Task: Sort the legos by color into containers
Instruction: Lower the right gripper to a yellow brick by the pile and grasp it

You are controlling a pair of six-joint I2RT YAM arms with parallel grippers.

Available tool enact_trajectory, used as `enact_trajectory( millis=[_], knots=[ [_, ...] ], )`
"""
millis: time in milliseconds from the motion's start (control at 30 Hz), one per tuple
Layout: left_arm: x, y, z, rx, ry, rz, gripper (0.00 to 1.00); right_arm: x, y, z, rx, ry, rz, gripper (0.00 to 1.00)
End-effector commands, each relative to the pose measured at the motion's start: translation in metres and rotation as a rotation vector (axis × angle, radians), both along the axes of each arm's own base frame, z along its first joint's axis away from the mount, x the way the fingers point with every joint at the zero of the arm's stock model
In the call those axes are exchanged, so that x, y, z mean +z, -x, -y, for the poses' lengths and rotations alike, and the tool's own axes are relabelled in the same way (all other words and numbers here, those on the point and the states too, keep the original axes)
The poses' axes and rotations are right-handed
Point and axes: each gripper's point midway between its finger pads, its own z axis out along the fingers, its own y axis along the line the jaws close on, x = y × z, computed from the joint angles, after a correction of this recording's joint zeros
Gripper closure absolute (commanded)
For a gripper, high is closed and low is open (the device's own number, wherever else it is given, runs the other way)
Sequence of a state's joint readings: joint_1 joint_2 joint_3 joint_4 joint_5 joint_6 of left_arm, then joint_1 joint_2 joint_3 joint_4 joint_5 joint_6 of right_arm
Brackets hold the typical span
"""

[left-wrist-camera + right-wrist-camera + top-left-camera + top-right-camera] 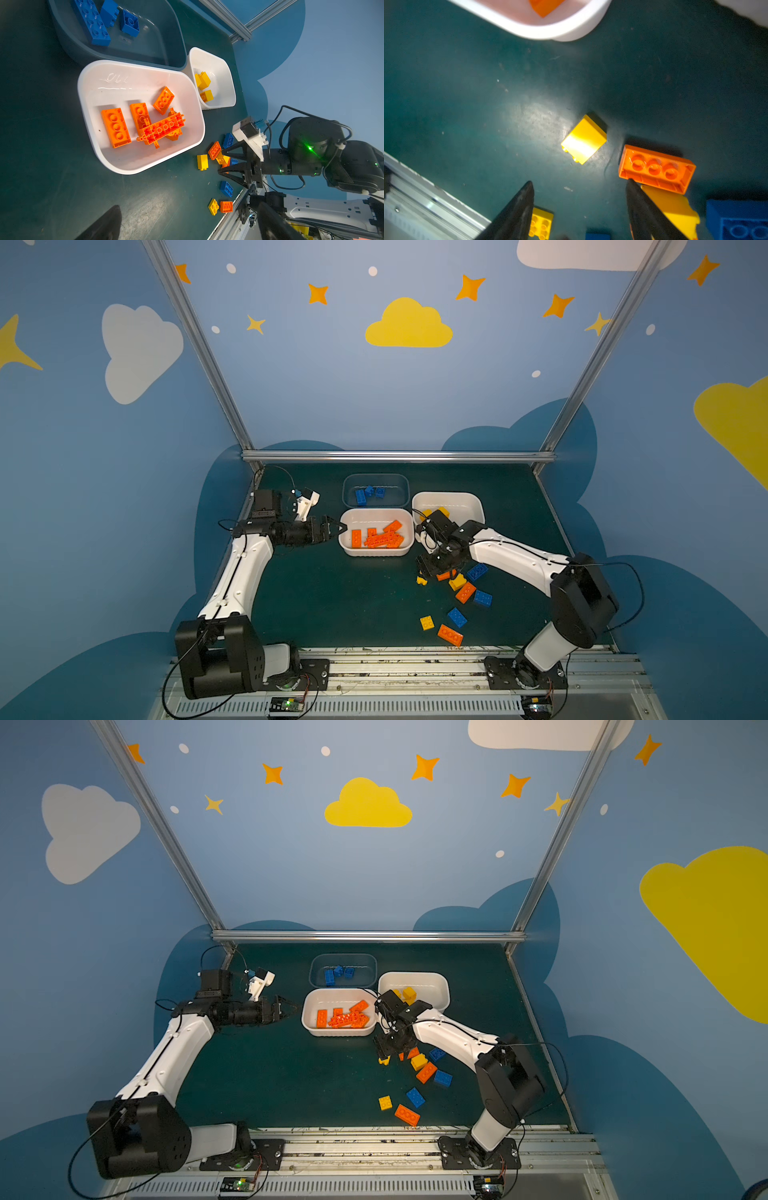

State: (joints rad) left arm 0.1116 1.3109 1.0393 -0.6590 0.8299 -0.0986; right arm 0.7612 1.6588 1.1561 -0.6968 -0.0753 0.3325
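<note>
The left arm (pixel 239 568) and right arm (pixel 513 556) wear glossy white shells dotted with small screw holes, linked by bulky matte-black joints (pixel 582 605). Thin black cables (pixel 283 106) loop between them. Each stands on a black base plate (pixel 313 670) with bright screw heads. The left gripper (pixel 343 526) and right gripper (pixel 580 180) have black tapering fingers (pixel 512 212). There is a white camera block (pixel 307 504) at the wrist, and a green light (pixel 309 148) glows on the right arm.

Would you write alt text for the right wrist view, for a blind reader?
The right gripper, open and empty, hangs over a green table just short of a yellow brick on its side. An upturned orange brick lies beside it; the corner of a white tub shows beyond.
</note>
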Motion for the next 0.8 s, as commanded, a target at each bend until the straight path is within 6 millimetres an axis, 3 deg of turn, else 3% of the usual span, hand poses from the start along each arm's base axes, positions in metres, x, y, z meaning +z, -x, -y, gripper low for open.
enact_trajectory(
  millis=[0,367,767],
  knots=[
    [-0.002,0.003,0.0,0.004,0.016,0.001,0.0,-0.007,-0.01,-0.008,-0.23,-0.017,-0.018,0.32],
    [-0.001,0.005,0.001,0.001,0.021,0.008,0.0,-0.037,0.001,-0.001,-0.468,0.059,-0.103,0.35],
    [-0.003,0.012,0.005,-0.009,0.035,0.015,0.0,-0.052,-0.008,0.001,-0.486,0.19,-0.066,0.5]
  ],
)
